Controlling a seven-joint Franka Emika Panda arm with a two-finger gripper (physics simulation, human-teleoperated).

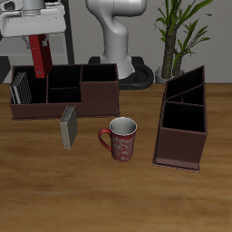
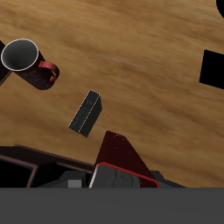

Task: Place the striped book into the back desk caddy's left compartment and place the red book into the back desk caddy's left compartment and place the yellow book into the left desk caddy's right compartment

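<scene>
Dark-red hardcover is the star right now: the red book (image 1: 39,56) hangs on end from the claw (image 1: 37,41), pinched between the two fingers, right over the back desk caddy (image 1: 65,94). So this looks like step two of the job, the red book going into that caddy's left compartment (image 1: 30,88). The striped book (image 1: 19,88) is already standing in that same compartment, leaning against the outer wall just below and a little to the side of the claw, so I'd call the first placement done.

The wrist view shows the red cover sticking out below the claw with the caddy's rim underneath, but it's hard to tell from there how well it lines up.

Next move, as I see it: lower the book straight down into the free space beside the striped one, keep it clear of the divider, then let go. It seems close to lined up already.

The yellow book (image 1: 68,129) stands on the table in front of the caddy, well below the claw, near the red-patterned mug (image 1: 121,138). The left desk caddy (image 1: 183,120) is far off across the table, nothing in it that I can see.
</scene>
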